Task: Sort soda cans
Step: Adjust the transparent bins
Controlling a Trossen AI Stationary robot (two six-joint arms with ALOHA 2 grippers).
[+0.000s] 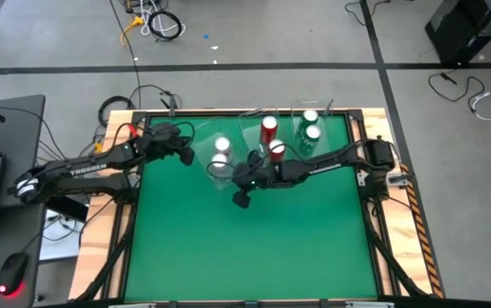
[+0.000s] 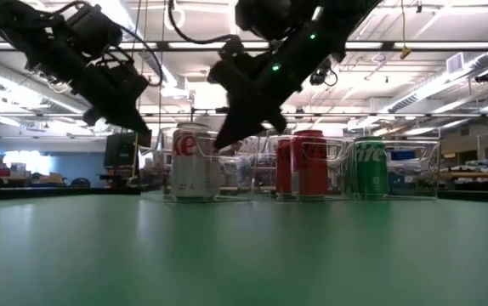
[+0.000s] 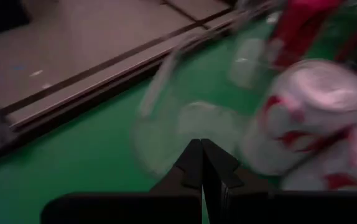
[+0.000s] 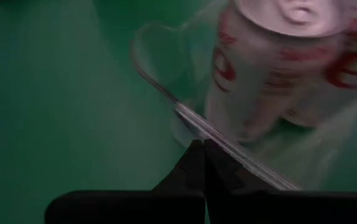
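Apparently sorted already: all six cans inside the clear plastic bins (image 1: pixel 290 109) along the upper middle of the high view. Silver-sided pair (image 1: pixel 221 156) in the leftmost bin, red pair (image 1: pixel 269 128) in the middle one, green pair (image 1: pixel 310 128) at the right. Same order in the low view: silver can (image 2: pixel 190 161), red can (image 2: pixel 309 161), green can (image 2: pixel 369 166), each behind its own clear wall.

Left gripper (image 1: pixel 184 156) clenched on nothing, just left of the silver bin. Its wrist view: fingers (image 3: pixel 191 163) pressed together, nothing between, silver cans just beyond (blurred).

Right gripper (image 1: pixel 240 200) likewise clenched and empty, raised off the mat at centre frame, just below the silver bin; its wrist view looks down over the bin rim onto a silver can (image 4: pixel 278 68).

Step in hand, by judgement: straightening the skewed silver bin. No can left loose on the green mat (image 1: pixel 254 248).

Next move, if any: bring both closed grippers to the silver bin and push it square with the others (light plastic, likely to slide if nudged).
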